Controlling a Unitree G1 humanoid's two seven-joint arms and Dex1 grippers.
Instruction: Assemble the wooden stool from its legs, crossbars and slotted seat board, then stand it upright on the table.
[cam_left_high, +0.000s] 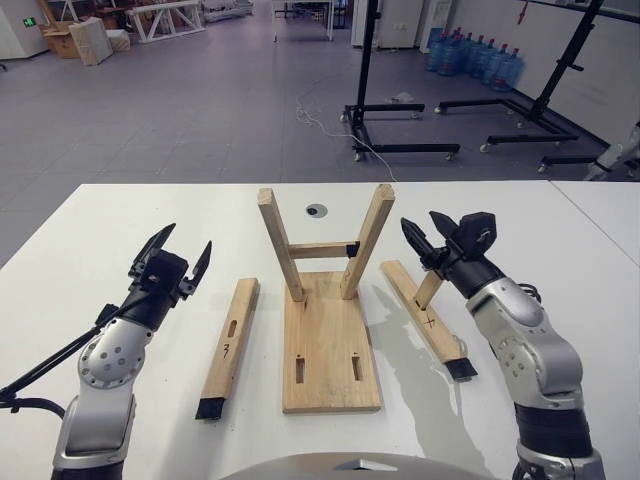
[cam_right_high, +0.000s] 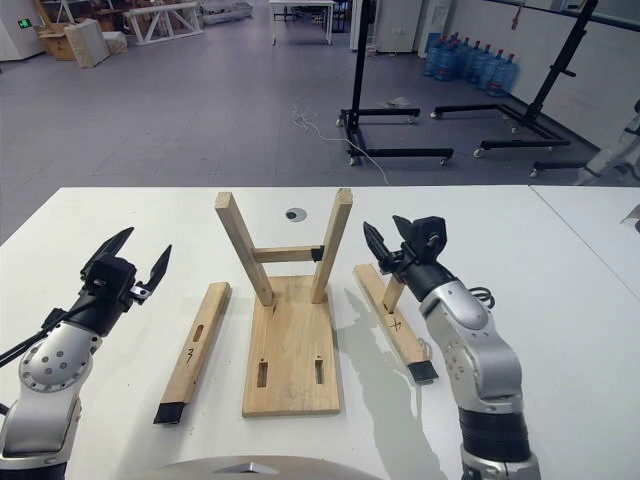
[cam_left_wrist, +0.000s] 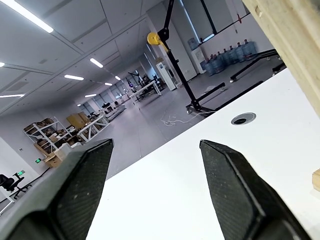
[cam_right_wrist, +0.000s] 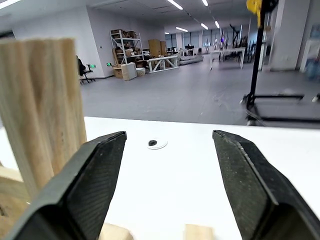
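Observation:
The slotted seat board (cam_left_high: 330, 345) lies flat in the middle of the table. Two legs joined by a crossbar (cam_left_high: 322, 250) stand in its far slots, splayed outward. A loose leg (cam_left_high: 230, 345) lies to the left of the board. Another loose leg (cam_left_high: 428, 318) with a short crossbar stub lies to the right. My left gripper (cam_left_high: 180, 258) hovers open just left of the left loose leg, holding nothing. My right gripper (cam_left_high: 440, 238) is open above the far end of the right loose leg; the standing leg (cam_right_wrist: 42, 105) shows close beside it in the right wrist view.
A round cable hole (cam_left_high: 317, 211) sits in the white table (cam_left_high: 120, 230) behind the stool parts. Beyond the far edge is open floor with black metal racks (cam_left_high: 400, 110) and water bottles (cam_left_high: 475, 55).

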